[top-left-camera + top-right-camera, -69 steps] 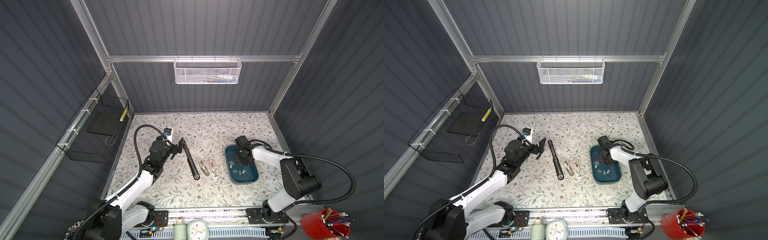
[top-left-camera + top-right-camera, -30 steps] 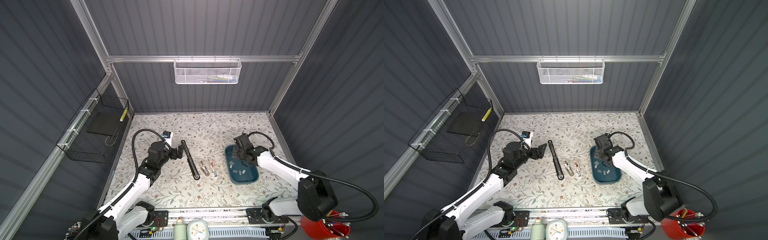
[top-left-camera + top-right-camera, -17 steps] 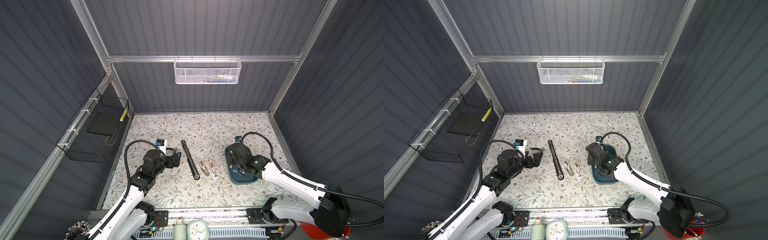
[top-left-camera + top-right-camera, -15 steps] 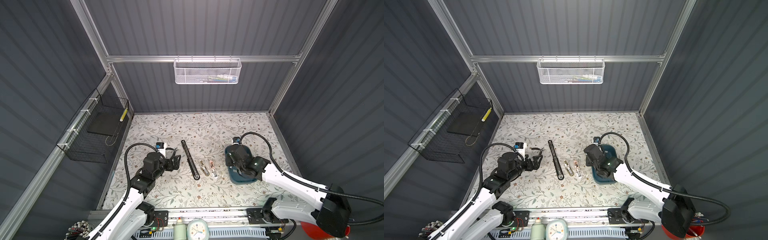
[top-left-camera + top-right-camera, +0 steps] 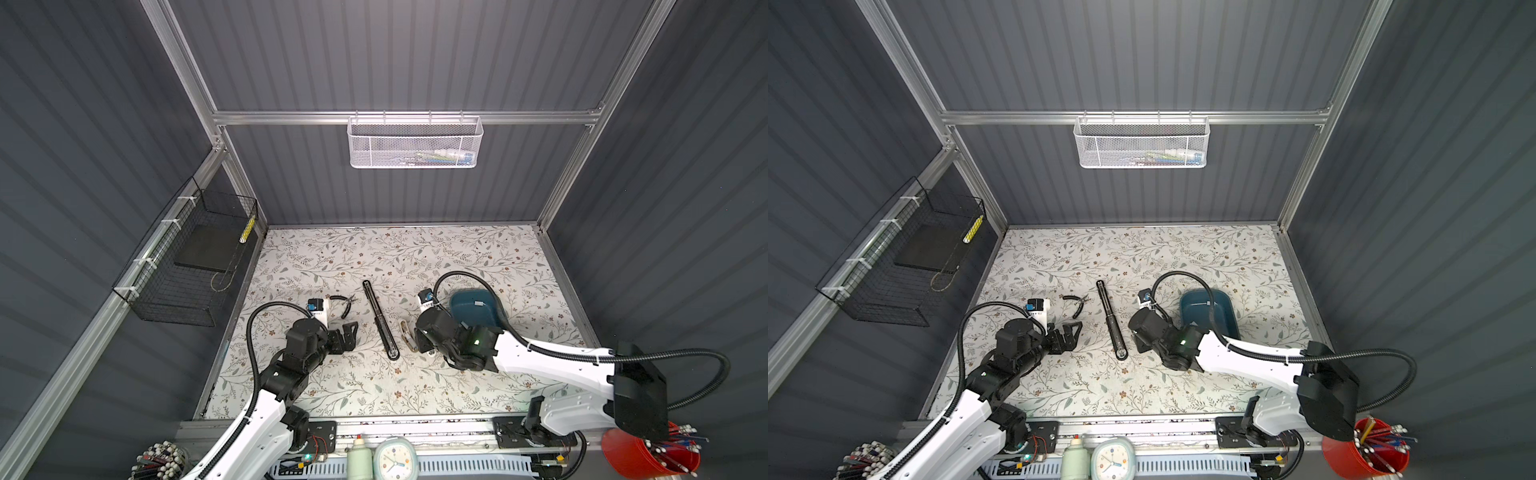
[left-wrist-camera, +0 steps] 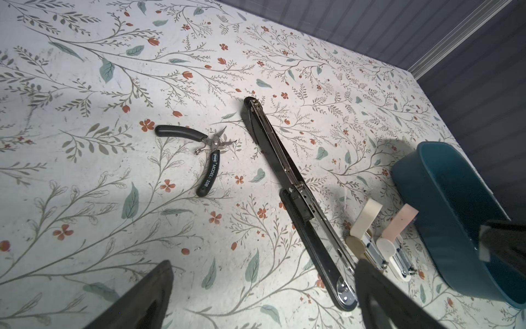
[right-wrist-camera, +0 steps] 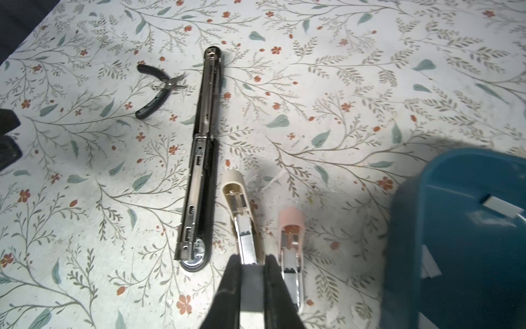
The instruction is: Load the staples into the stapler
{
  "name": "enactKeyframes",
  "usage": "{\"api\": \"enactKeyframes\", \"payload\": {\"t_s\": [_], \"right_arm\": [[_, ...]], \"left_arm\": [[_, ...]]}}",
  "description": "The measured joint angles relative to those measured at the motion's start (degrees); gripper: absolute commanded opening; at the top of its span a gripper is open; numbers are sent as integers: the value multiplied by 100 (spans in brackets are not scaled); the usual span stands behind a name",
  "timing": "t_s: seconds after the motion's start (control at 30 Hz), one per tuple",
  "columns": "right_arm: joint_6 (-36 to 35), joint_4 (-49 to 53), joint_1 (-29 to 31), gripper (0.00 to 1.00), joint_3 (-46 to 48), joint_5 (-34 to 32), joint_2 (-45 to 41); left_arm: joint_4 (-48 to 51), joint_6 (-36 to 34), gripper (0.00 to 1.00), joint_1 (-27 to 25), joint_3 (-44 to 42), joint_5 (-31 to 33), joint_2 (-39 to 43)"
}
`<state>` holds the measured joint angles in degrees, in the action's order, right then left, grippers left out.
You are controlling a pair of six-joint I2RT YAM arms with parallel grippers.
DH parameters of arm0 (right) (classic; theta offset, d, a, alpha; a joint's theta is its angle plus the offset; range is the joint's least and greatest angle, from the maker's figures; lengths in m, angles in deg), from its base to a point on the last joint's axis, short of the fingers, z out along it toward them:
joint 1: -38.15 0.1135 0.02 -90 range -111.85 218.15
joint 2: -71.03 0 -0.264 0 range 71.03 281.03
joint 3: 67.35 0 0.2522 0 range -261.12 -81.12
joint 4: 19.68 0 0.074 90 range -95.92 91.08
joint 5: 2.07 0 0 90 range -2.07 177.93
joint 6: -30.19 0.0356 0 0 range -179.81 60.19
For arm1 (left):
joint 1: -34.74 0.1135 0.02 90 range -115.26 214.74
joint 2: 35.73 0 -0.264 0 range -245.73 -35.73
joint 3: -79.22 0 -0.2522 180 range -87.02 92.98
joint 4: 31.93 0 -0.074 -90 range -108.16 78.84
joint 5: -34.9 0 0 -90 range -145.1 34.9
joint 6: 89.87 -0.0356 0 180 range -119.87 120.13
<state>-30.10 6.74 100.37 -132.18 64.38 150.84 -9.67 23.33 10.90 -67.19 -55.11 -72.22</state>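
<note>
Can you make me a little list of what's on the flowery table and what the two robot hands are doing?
Right fingers: shut on a grey staple strip, over the beige stapler
Left fingers: open, empty, near the pliers
Beige stapler: opened up, beside the pink stapler
Long black stapler: folded out flat, mid-table
Blue tray: holds more staples
</note>
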Motion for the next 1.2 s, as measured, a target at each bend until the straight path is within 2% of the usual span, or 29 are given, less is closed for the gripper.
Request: {"api": "enactKeyframes", "payload": {"t_s": [0.2, 0.53, 1.2], "right_arm": [[-267, -352, 367, 8, -337, 90, 544], [-426, -675, 422, 8, -612, 304, 1329], [-737, -1187, 413, 7, -632, 667, 1604]], "left_arm": [[-79, 0, 99, 0, -11, 0, 37], [-81, 2, 99, 0, -42, -4, -2], [-85, 2, 99, 0, -55, -9, -42]]}}
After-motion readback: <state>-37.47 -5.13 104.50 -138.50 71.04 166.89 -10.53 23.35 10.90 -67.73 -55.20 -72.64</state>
